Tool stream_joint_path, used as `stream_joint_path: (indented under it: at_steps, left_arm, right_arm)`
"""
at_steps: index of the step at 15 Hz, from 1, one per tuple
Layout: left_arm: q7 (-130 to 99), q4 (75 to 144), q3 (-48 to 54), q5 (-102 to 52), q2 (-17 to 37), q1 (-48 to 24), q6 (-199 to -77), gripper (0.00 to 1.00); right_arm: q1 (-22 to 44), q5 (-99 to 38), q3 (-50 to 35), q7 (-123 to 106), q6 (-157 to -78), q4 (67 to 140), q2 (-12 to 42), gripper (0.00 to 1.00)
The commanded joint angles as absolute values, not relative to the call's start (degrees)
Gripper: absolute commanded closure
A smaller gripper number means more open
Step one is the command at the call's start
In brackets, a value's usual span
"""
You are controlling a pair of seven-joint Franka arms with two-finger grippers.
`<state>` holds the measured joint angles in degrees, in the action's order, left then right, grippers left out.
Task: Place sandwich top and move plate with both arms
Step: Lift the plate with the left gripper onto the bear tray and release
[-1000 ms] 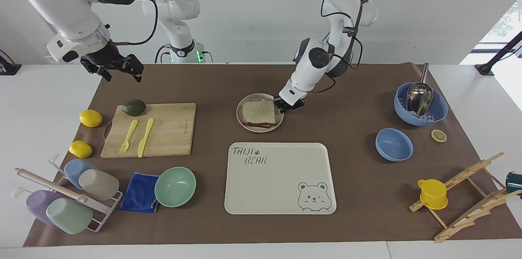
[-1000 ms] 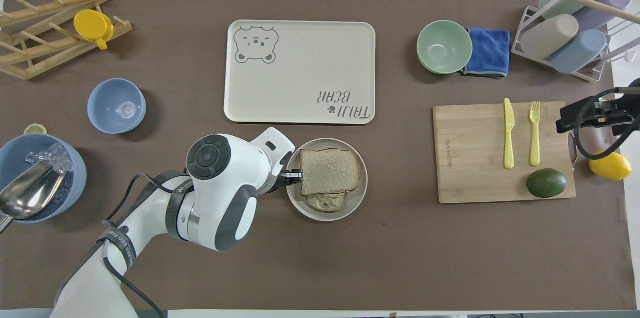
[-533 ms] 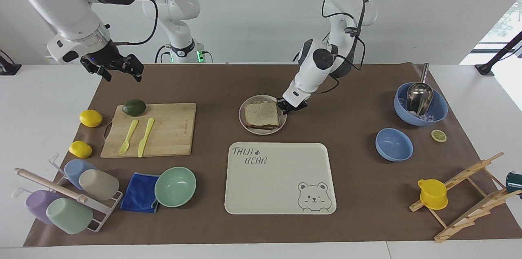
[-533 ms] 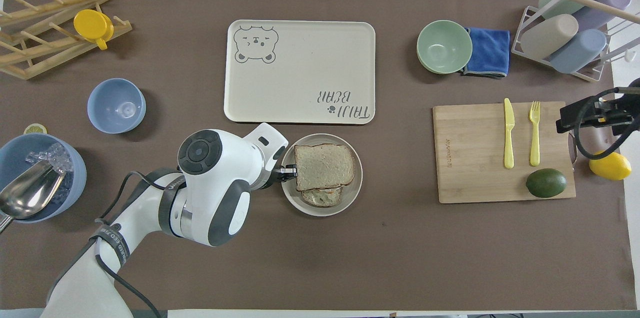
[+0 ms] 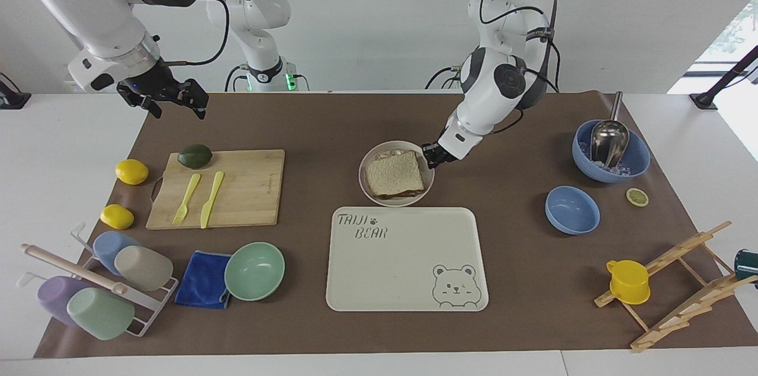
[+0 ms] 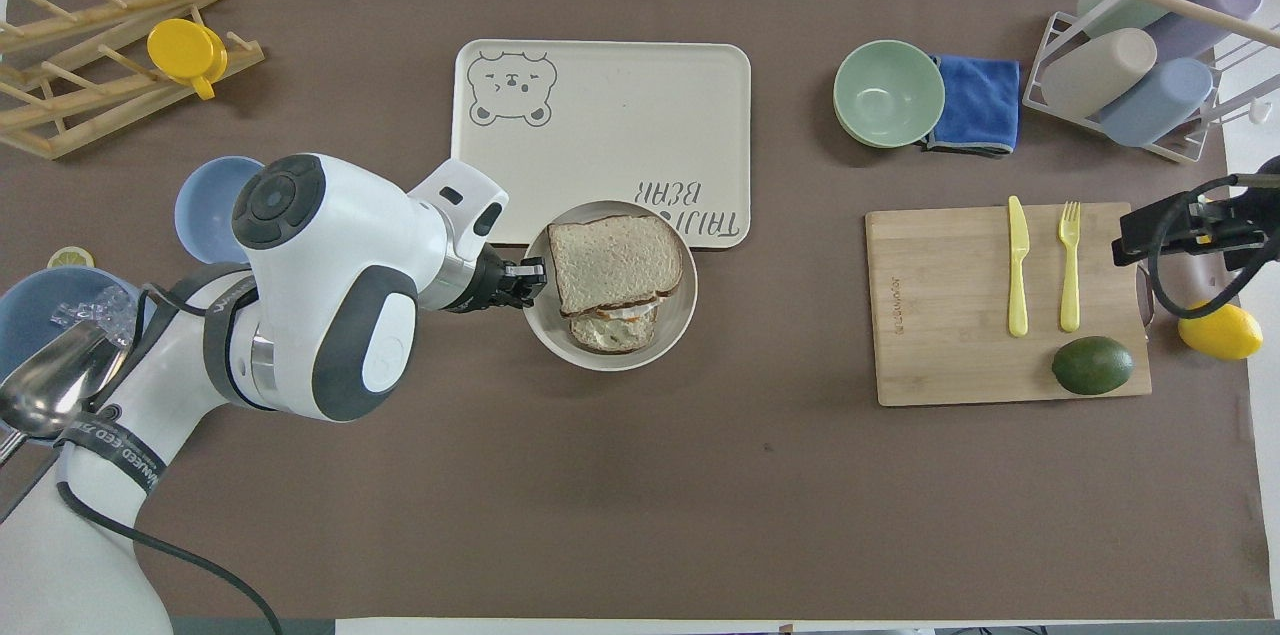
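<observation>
**Plate held at its rim, close to the tray**

Facing view: the plate (image 5: 396,173) is gripped at its rim by the left gripper (image 5: 430,156), whose fingers are closed tight on the edge at the side toward the left arm's end of the table. The plate appears to be lifted off the brown mat, with its edge just at the tray (image 5: 406,258) edge that is nearer to the robots. The sandwich top (image 5: 394,174) is seen lying on the stack: a square, pale, speckled slice with a brown crust, turned slightly askew. The right gripper (image 5: 172,97) is held up with its fingers wide apart and nothing between them, above the mat's corner near the cutting board (image 5: 218,188); that arm waits.

Overhead view: the plate (image 6: 672,310) is seen overlapping the tray (image 6: 600,115) at its lettered edge, and the left gripper (image 6: 525,273) is clamped on the rim. The sandwich top (image 6: 614,262) is shifted off the lower slice (image 6: 610,333), which shows out from under it on the robots' side.

The step in hand is judged to be carrying the plate toward the tray. It is best done slowly and level, since a one-sided rim grip lets the plate tip and the loose top slice slide. The right gripper is not needed at the free rim for the short travel left.
</observation>
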<state>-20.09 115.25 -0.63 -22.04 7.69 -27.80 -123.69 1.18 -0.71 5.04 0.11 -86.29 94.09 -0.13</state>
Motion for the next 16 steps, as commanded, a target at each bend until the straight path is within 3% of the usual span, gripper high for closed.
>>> stream_joint_path:
  at_steps: [1,5,9,13,16]
  left_arm:
    - [-20.13,108.74,-0.53,-24.26,10.63,-25.15,-121.38,1.0]
    - [-20.3,97.15,-0.61,-25.13,18.26,-22.33,-118.04,1.0]
    - [-20.57,89.75,-0.7,-25.66,25.91,-22.32,-118.3,1.0]
    - [-20.57,88.68,-0.88,-25.4,30.84,-22.85,-124.25,1.0]
    - [-20.57,89.21,-0.88,-25.05,31.55,-23.82,-128.49,1.0]
  right_arm:
    - [0.62,-0.62,4.75,-1.23,-86.04,94.48,-0.79,0.0]
    - [0.62,-0.62,4.75,-1.23,-86.04,94.48,-0.79,0.0]
    - [0.62,-0.62,4.75,-1.23,-86.04,94.48,-0.79,0.0]
    - [0.62,-0.62,4.75,-1.23,-86.04,94.48,-0.79,0.0]
    - [0.62,-0.62,4.75,-1.23,-86.04,94.48,-0.79,0.0]
